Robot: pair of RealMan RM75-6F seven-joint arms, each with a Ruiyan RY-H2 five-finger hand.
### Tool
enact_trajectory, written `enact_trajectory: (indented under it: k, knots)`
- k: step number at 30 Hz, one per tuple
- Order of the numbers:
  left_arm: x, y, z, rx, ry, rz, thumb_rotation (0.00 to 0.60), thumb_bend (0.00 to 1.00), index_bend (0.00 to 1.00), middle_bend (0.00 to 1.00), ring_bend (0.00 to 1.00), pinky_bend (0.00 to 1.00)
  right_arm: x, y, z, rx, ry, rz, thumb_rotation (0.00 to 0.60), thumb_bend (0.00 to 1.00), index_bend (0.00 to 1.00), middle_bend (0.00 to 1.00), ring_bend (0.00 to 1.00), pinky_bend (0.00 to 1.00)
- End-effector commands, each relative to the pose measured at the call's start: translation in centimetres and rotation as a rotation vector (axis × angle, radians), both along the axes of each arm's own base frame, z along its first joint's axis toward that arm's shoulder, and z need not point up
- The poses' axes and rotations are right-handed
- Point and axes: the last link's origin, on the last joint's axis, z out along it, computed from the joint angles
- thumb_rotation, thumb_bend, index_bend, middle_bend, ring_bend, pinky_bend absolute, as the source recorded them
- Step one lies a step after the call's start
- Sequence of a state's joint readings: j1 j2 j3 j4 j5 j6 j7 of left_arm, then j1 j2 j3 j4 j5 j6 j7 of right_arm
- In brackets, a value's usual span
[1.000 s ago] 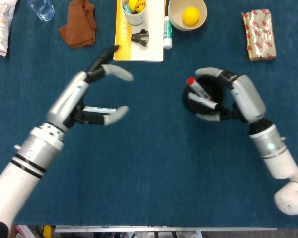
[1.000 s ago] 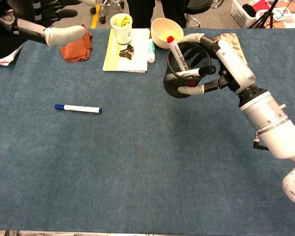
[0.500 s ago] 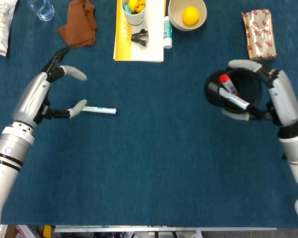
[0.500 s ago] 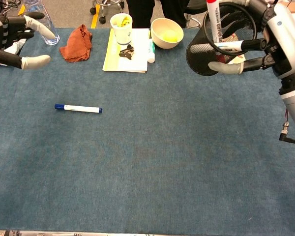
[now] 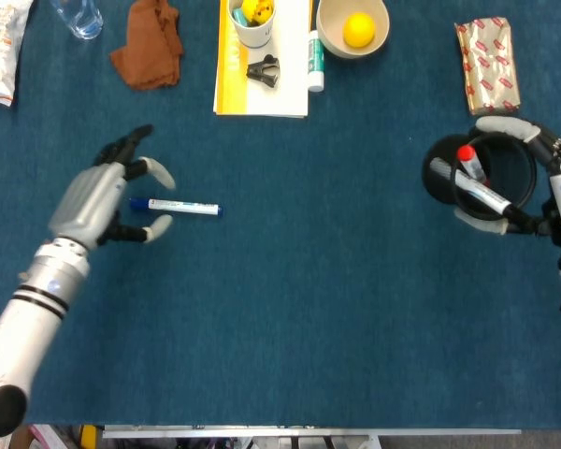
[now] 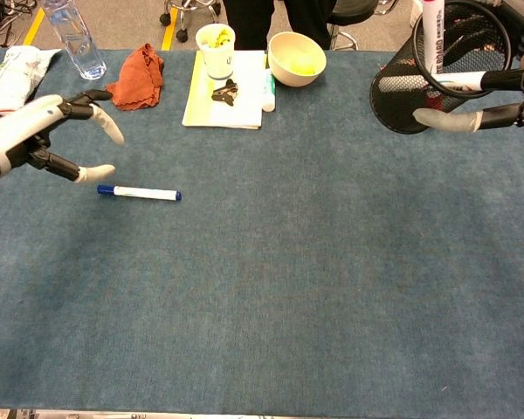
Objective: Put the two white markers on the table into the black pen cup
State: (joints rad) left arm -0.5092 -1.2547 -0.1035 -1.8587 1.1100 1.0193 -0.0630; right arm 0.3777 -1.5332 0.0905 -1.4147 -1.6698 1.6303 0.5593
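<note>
Two markers in the cup, one left on the surface.

The right hand [image 5: 542, 182] grips the black pen cup [image 6: 437, 65] raised near the surface's right edge, a red-capped marker [image 5: 481, 187] and another already inside. The blue-capped marker [image 6: 140, 192] lies flat toward the left edge. The left hand [image 5: 112, 196] hovers just beside its cap end, fingers spread, holding nothing; picking it up and dropping it in remains.
</note>
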Motion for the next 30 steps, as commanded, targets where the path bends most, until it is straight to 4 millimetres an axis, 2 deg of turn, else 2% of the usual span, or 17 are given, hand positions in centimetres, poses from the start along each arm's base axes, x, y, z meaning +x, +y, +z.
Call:
enact_trajectory:
  k: [1,11,18,24,30]
  knots:
    - [0.4,0.3,-1.9,-0.043,0.026,-0.038,0.6,0.27,0.43,0.0,0.0,0.0,-0.1,0.2,0.2,-0.006,-0.003,0.005,0.6,0.0,0.45,0.53,0.43,0.42]
    - [1.9,1.4,-5.9,-0.092,0.05,-0.125,0.6,0.27,0.44,0.0,0.0,0.0,-0.8,0.9,0.8,-0.014,-0.005,-0.007,0.6,0.0,0.45,0.53,0.43,0.42]
    - [2.9,2.5,-7.5,-0.103,0.06,-0.151,0.6,0.27,0.4,0.0,0.0,0.0,-1.2,1.0,0.5,-0.001,-0.012,-0.018,0.6,0.0,0.45,0.53,0.43,0.42]
    - [2.6,3.4,-8.3,-0.114,0.108,-0.146,0.6,0.27,0.41,0.0,0.0,0.0,-1.4,1.1,0.3,0.007,-0.013,-0.018,0.6,0.0,0.45,0.53,0.43,0.42]
    - [1.5,3.7,-8.8,-0.123,0.164,-0.119,0.6,0.27,0.43,0.0,0.0,0.0,-1.4,1.1,0.2,0.012,-0.012,-0.02,0.6,0.0,0.45,0.53,0.43,0.42]
